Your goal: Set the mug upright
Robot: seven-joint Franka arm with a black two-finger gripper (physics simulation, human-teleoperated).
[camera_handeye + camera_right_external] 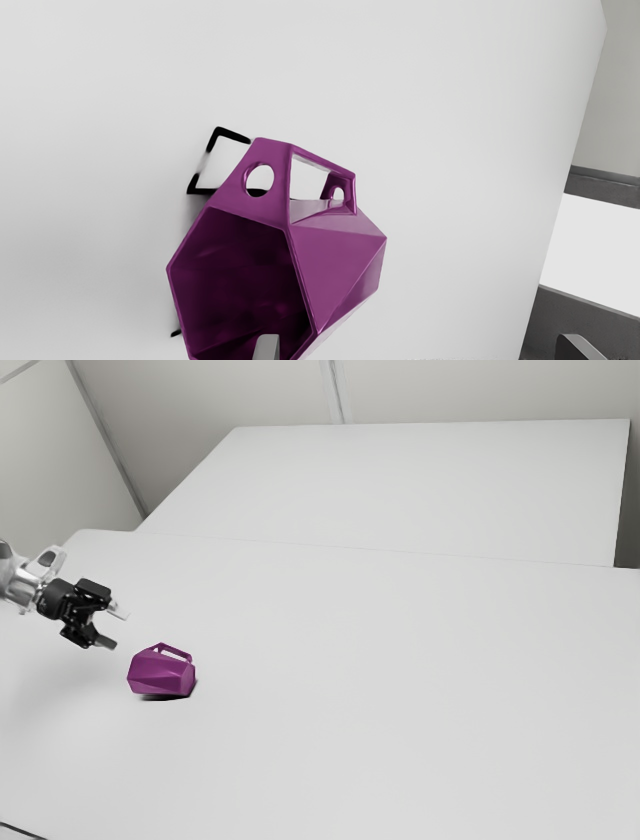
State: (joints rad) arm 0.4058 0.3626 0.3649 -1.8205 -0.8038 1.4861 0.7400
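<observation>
In the exterior view my gripper (114,628) hangs above the table at the exterior view's left, its two fingers spread apart. The purple faceted mug (162,673) lies on its side just beyond and below the fingertips, handle up. Seen from the wrist, the mug (340,260) has its dark mouth facing the camera and its handle on the upper side. One fingertip of the gripper (419,347) overlaps the mouth's edge in that picture, the other stands well off to the side. Nothing is held between them.
The mug rests on a wide white table (380,700). Behind it in the exterior view is another white surface (420,490), with pale walls around. A dark cable (22,830) crosses the near left corner.
</observation>
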